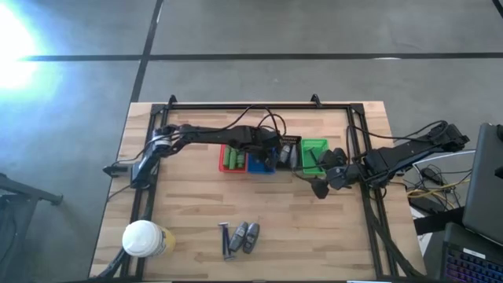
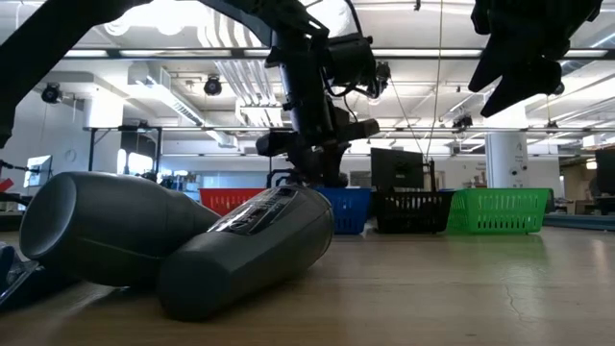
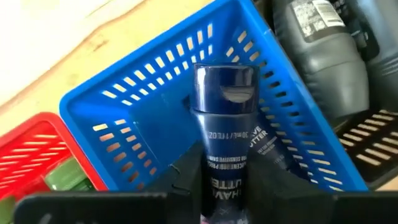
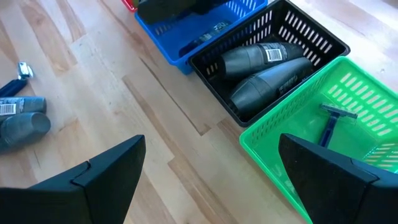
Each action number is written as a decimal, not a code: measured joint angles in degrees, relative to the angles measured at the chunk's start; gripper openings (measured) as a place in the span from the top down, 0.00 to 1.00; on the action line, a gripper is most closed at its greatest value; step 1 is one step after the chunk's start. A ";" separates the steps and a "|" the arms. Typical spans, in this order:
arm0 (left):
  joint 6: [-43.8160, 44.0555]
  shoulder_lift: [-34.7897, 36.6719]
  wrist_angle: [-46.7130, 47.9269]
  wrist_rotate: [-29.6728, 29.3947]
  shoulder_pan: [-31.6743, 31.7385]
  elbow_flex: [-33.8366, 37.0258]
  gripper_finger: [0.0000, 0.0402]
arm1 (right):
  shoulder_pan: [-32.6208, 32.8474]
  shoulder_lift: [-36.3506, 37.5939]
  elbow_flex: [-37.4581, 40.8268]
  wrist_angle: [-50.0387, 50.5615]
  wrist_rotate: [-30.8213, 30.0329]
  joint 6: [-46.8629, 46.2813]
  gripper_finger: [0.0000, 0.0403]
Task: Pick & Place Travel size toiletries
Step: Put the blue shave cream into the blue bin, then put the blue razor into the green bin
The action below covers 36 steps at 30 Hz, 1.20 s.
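left gripper (image 3: 224, 186) fingers clamp a dark blue shave-gel tube (image 3: 224, 124) directly over the blue slotted basket (image 3: 124, 118), poised for dropping; right gripper (image 4: 211, 168) fingers spread, empty.

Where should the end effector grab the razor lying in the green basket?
Grip the razor on its blue handle, probably best from straight above. It lies flat on the floor of the green basket, head toward the black basket, and the walls block a side approach. The open right end effector hovers nearby.
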State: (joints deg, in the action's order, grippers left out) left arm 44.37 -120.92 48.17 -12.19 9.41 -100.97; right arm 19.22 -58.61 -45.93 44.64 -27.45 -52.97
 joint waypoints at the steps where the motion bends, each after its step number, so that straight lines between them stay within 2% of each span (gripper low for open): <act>1: 0.38 0.00 -0.03 -0.01 -0.02 -0.04 0.76 | 0.00 0.00 0.00 0.00 -0.09 0.00 0.09; 8: 0.67 0.02 0.05 0.80 -0.02 -0.35 0.57 | 0.00 0.00 0.06 0.01 -0.19 0.02 0.09; 12: -3.62 1.51 2.76 1.38 -0.64 -2.38 0.48 | 0.00 0.00 0.11 0.04 -0.19 0.02 0.09; 16: -14.09 7.19 9.12 4.89 -4.44 -3.80 0.46 | 0.01 0.00 0.11 0.07 -0.10 0.25 0.09; 20: -32.38 12.43 17.95 13.18 -11.63 -3.07 0.46 | 0.02 0.00 0.14 0.07 0.12 1.57 0.09; 23: -42.39 15.87 20.37 12.90 -19.15 0.82 0.46 | 0.02 0.02 0.22 0.09 0.18 2.87 0.09; 26: -55.02 18.15 18.04 12.67 -27.24 6.74 0.46 | 0.02 0.02 0.22 0.04 0.24 4.28 0.09; 29: -66.44 18.54 10.77 10.05 -34.55 14.18 0.46 | 0.02 0.02 0.29 0.01 0.26 5.19 0.09; 31: -67.70 18.26 4.99 9.96 -38.17 19.07 0.46 | 0.02 0.02 0.35 0.06 0.27 5.20 0.09; 33: -65.38 18.02 -0.42 10.53 -40.99 22.86 0.46 | 0.02 0.02 0.44 0.09 0.30 5.20 0.09; 36: -64.24 17.64 -5.30 10.65 -44.70 26.48 0.48 | 0.02 0.02 0.51 0.08 0.74 5.20 0.09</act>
State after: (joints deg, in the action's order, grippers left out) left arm -19.87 -103.28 42.87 -1.54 -35.29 -74.49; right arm 19.25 -58.59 -45.42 44.72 -26.71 -47.77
